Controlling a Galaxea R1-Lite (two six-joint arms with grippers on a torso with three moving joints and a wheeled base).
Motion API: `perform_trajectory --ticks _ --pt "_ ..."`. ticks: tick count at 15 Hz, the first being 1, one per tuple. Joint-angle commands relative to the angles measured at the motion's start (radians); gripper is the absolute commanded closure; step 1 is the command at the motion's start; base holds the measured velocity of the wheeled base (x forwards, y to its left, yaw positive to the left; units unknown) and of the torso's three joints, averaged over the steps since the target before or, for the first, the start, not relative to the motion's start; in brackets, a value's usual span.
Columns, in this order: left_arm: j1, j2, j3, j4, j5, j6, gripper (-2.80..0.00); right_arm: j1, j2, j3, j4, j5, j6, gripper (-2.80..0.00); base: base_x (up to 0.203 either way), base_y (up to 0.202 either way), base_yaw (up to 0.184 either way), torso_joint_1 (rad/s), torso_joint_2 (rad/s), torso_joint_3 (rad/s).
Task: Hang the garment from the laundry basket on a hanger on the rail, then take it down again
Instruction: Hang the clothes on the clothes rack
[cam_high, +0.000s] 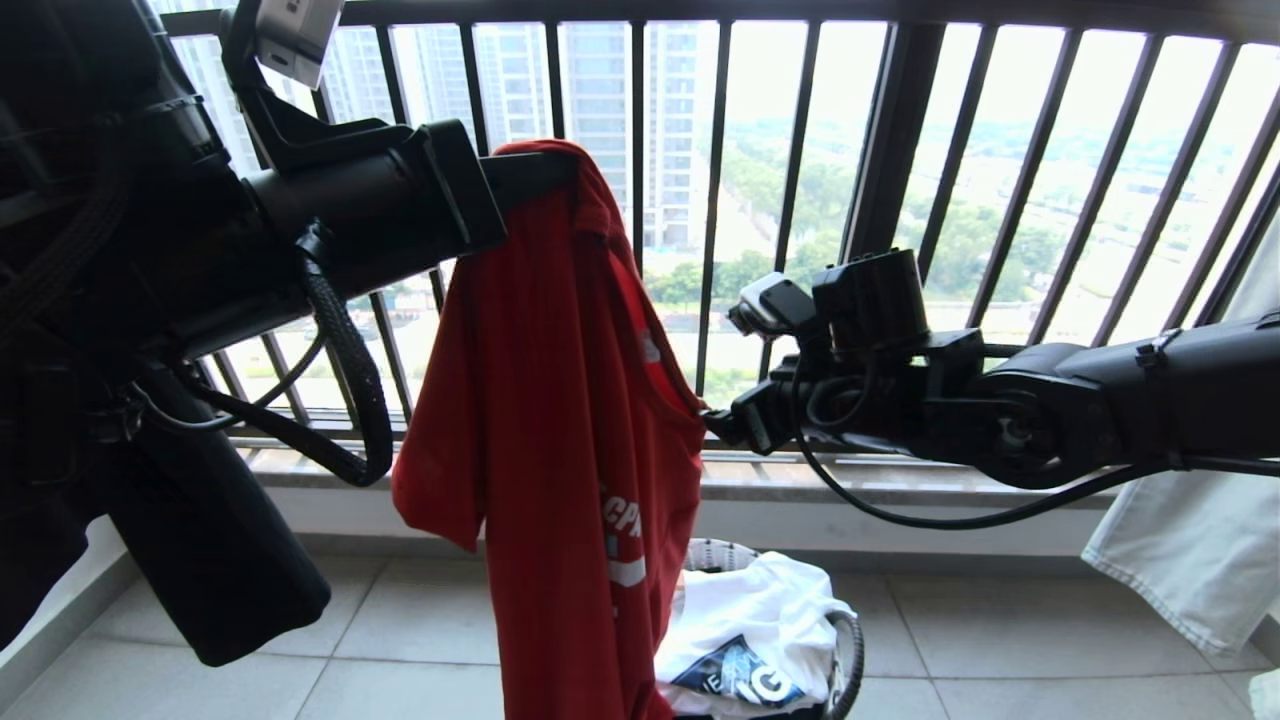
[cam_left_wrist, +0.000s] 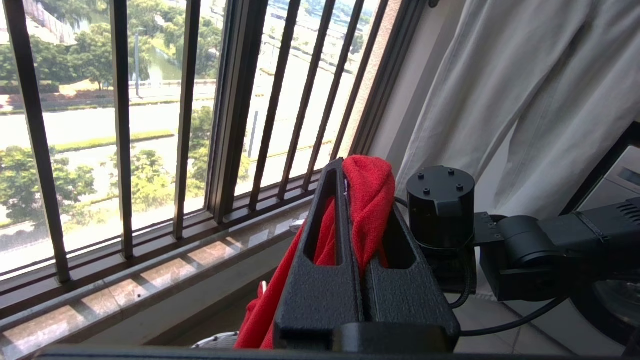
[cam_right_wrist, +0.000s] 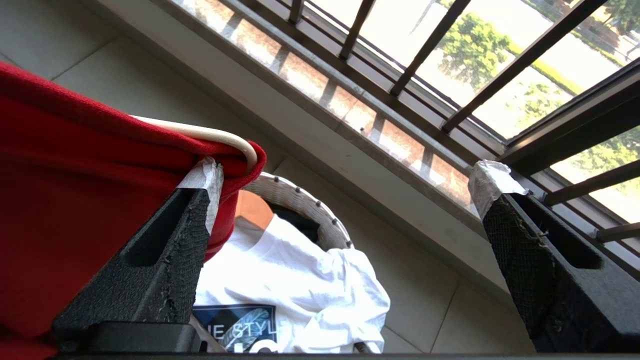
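Up at the left, the left pincer is clamped tight on a bunched fold of the red garment, which hangs down from it in front of the dark barred window railing, its lower part dropping past the laundry basket on the tiled floor. A white printed T-shirt fills that basket. To the right, the right pincer reaches in level with its fingers spread wide, holding nothing; one taped fingertip touches the garment's edge beside a pale curved bar. Farther right hangs a white cloth.
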Motion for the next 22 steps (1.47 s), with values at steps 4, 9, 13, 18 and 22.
perform_trajectory --ticks 4,9,13,18,22 --pt "0.0 -0.005 0.001 -0.004 -0.002 -0.002 0.0 0.025 0.009 -0.015 -0.003 -0.007 0.001 -2.8 0.0 0.0 0.0 0.0 0.0 0.0" --pt "0.0 -0.006 0.006 -0.004 -0.004 -0.002 0.0 0.027 0.015 -0.03 -0.004 -0.025 0.015 -2.8 0.0 0.0 0.0 0.0 0.0 0.0" --pt "0.0 -0.015 0.007 -0.004 -0.003 -0.002 0.0 0.025 0.052 -0.046 -0.073 -0.103 0.008 -2.8 0.0 0.0 0.0 0.0 0.0 0.0" --pt "0.0 -0.016 0.01 -0.004 -0.004 -0.002 0.0 0.007 0.05 -0.068 -0.073 -0.123 0.007 -2.8 0.0 0.0 0.0 0.0 0.0 0.0" --pt "0.0 -0.017 0.014 -0.004 -0.004 -0.001 0.0 -0.003 0.04 -0.074 -0.072 -0.121 0.01 -2.8 0.0 0.0 0.0 0.0 0.0 0.0"
